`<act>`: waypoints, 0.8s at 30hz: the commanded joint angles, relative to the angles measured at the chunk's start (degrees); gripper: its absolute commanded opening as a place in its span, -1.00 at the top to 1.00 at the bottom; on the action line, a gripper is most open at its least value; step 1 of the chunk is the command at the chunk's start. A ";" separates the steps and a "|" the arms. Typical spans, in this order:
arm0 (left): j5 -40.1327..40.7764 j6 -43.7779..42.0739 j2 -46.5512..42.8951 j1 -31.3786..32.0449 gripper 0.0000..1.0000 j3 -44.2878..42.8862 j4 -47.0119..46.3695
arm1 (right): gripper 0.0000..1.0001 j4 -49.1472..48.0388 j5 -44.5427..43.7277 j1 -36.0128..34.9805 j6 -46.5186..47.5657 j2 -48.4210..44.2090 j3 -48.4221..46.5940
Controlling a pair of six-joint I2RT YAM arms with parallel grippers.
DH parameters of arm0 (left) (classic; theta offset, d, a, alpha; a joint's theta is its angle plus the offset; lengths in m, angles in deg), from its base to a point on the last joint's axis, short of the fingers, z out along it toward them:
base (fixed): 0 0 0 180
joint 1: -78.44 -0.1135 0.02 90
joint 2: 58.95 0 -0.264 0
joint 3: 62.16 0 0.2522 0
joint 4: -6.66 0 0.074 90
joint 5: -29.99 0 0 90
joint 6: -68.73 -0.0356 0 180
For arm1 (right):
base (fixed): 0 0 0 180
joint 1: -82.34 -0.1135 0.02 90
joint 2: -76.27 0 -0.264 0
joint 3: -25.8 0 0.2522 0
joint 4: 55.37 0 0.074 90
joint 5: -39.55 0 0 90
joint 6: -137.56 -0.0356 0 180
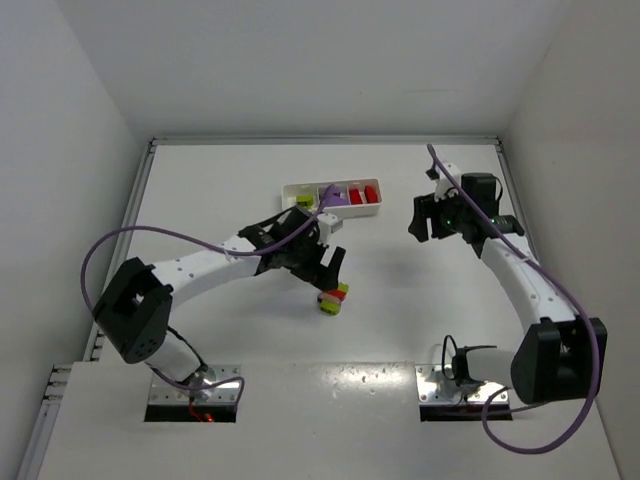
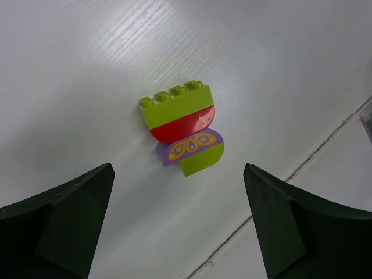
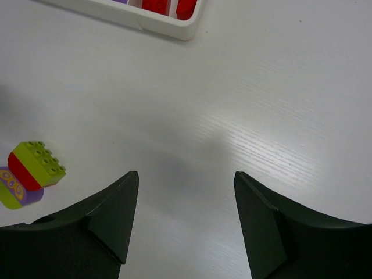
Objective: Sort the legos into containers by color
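A stuck-together clump of legos [image 2: 185,131] lies on the white table: a lime green studded brick over a red piece, a purple printed piece and a second lime green piece. It also shows in the top view as the clump [image 1: 333,298] and at the left edge of the right wrist view as the clump [image 3: 29,171]. My left gripper [image 2: 178,174] hovers just short of it, open and empty, also seen from above [image 1: 328,272]. The tray of containers [image 1: 292,189] holds a green, a purple and red legos [image 1: 360,194]. My right gripper [image 3: 186,174] is open and empty over bare table, right of the tray [image 1: 418,218].
The tray's near corner [image 3: 174,26], with red legos in it, shows at the top of the right wrist view. White walls close in the table on three sides. A seam in the table [image 2: 302,165] runs in front of the clump.
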 commanded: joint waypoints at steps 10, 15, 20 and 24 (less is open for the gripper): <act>12.21 11.69 8.42 8.67 -1.00 -2.67 -2.19 | -0.34 3.77 0.01 1.83 1.03 -9.45 3.57; 14.77 11.69 12.72 8.67 -1.00 -4.87 -2.81 | -0.34 4.30 1.15 1.84 1.03 -10.94 4.72; 14.25 11.69 16.68 8.67 -1.00 -6.80 -3.33 | -0.34 4.30 1.68 1.84 1.55 -11.47 5.25; 13.19 11.69 18.70 8.67 -1.00 -7.33 -3.95 | -0.34 4.30 1.68 1.84 2.69 -10.94 5.25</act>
